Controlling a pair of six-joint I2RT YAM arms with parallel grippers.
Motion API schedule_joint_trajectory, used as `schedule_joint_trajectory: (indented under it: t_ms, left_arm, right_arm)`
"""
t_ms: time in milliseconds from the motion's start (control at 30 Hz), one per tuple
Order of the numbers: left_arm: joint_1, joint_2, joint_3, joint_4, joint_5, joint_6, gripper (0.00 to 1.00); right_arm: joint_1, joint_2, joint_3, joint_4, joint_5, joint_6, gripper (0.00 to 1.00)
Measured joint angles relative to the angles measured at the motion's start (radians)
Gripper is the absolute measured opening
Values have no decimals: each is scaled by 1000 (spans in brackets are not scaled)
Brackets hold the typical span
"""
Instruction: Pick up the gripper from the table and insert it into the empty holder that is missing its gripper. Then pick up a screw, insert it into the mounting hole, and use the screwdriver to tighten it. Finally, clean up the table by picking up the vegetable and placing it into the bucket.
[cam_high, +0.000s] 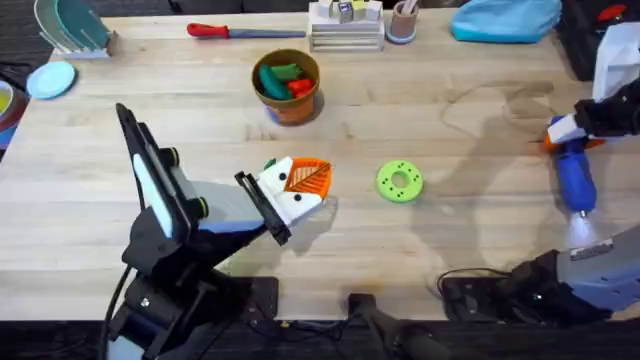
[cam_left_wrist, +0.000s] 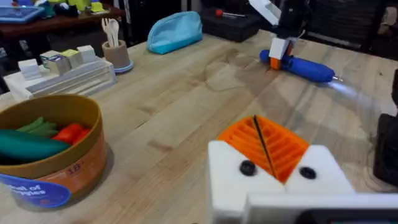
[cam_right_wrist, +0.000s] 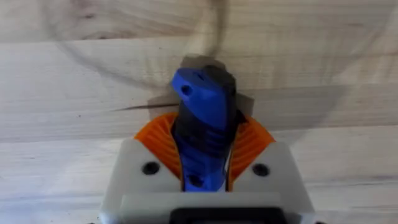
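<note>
Right gripper (cam_right_wrist: 208, 163): fingers clamped on the screwdriver (cam_high: 575, 177), at the table's (cam_high: 450, 240) right edge.
Left gripper (cam_high: 298, 186): fingers together, nothing between; mid-table, left of the green disc (cam_high: 399, 181).
Bucket (cam_high: 286, 86): behind left gripper, apart.

Black-jointed arms carry a white left gripper (cam_high: 297, 186) with orange ribbed pads, black screws.

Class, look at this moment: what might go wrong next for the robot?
1. The right claw grips the screwdriver near one end; the long body may pivot or slip.
2. The green disc lies on the table between the left claw and the screwdriver; a low sweep across might knock it.
</note>
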Motion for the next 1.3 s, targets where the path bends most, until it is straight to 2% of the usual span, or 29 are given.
schedule_joint_trajectory:
  t_ms: [600, 867, 1100, 1300]
  left_arm:
    - [0, 0, 0, 0, 0, 0, 7]
    - [0, 0, 0, 0, -2, 0, 7]
    - [0, 0, 0, 0, -3, 0, 7]
    - [0, 0, 0, 0, -3, 0, 7]
  right_arm:
    - [0, 2, 8, -24, 5, 6, 261]
    - [0, -10, 57, -92, -18, 121, 247]
    - [8, -218, 94, -94, -106, 228, 238]
    - [62, -408, 97, -103, -132, 283, 229]
